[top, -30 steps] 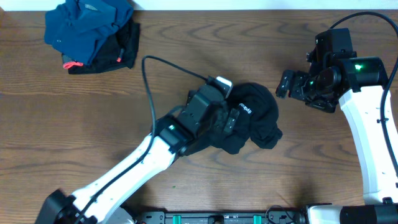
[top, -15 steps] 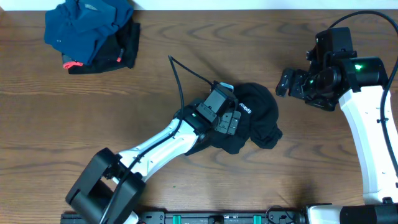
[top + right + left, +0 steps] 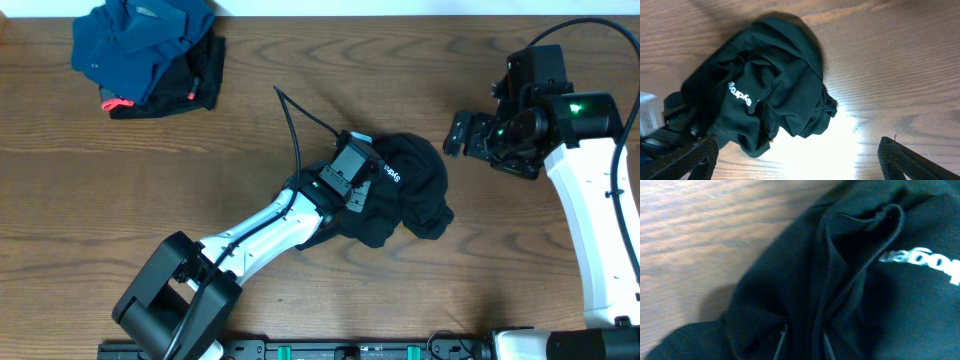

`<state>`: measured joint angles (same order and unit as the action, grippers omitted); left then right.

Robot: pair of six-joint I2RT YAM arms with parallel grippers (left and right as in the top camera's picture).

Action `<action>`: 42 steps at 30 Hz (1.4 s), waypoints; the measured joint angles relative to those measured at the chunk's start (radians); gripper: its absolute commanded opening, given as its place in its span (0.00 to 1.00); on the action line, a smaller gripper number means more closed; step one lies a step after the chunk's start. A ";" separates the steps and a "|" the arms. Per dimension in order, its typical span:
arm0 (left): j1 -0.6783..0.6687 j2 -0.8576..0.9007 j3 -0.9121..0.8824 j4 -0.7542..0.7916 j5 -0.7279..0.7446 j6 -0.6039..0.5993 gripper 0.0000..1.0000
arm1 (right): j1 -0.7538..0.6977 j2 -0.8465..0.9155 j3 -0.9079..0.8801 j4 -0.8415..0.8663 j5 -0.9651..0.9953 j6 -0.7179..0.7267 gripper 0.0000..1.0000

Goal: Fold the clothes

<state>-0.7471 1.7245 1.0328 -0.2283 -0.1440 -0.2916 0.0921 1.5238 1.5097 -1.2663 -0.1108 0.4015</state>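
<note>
A crumpled black garment (image 3: 415, 185) with white lettering lies near the table's middle. My left gripper (image 3: 368, 190) rests on its left side. In the left wrist view a raised fold of the black garment (image 3: 880, 305) runs down between the jaws of the left gripper (image 3: 802, 342), which stand close together, pinching the fold. My right gripper (image 3: 462, 135) hovers to the right of the garment, off the cloth. The right wrist view shows the garment (image 3: 765, 85) from above, with the right gripper (image 3: 797, 160) wide open and only bare table between its fingers (image 3: 690, 155).
A pile of blue and black clothes (image 3: 145, 50) lies at the far left corner. The left arm's black cable (image 3: 295, 120) loops above the table beside the garment. A white strip runs along the table's far edge (image 3: 400, 8).
My left arm came down onto the garment, and its jaws closed on a fold of the cloth. The right arm has not moved.
</note>
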 measured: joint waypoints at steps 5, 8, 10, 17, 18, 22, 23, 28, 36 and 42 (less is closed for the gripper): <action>0.046 -0.008 0.000 -0.030 -0.074 -0.007 0.15 | 0.000 0.000 -0.056 0.008 0.000 0.000 0.99; 0.125 -0.047 0.000 -0.057 -0.094 -0.025 0.14 | 0.000 0.000 -0.103 0.037 -0.003 0.000 0.99; 0.193 -0.087 0.000 -0.069 -0.105 -0.028 0.12 | 0.000 0.000 -0.135 0.061 -0.013 0.000 0.99; 0.414 -0.206 0.000 -0.120 -0.112 -0.049 0.22 | 0.000 0.000 -0.260 0.167 -0.098 -0.001 0.99; 0.432 -0.215 0.000 -0.124 -0.089 -0.044 0.36 | 0.000 0.000 -0.280 0.178 -0.105 -0.001 0.99; 0.448 -0.223 0.000 -0.129 0.081 -0.014 0.56 | 0.000 0.000 -0.344 0.219 -0.122 0.000 0.99; 0.438 -0.223 0.000 -0.131 0.128 -0.006 0.58 | 0.000 0.000 -0.352 0.226 -0.124 0.000 0.99; 0.340 -0.223 0.000 -0.131 0.251 0.014 0.65 | -0.019 0.000 -0.354 0.267 -0.134 0.000 0.99; 0.185 -0.198 0.000 -0.130 0.305 0.014 0.68 | -0.093 0.000 -0.354 0.268 -0.137 0.000 0.99; 0.182 -0.066 0.000 -0.106 0.306 0.000 0.71 | -0.095 0.000 -0.354 0.261 -0.144 -0.001 0.99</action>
<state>-0.5648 1.6581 1.0332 -0.3340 0.1623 -0.2920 -0.0025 1.5242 1.1553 -1.0050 -0.2546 0.4007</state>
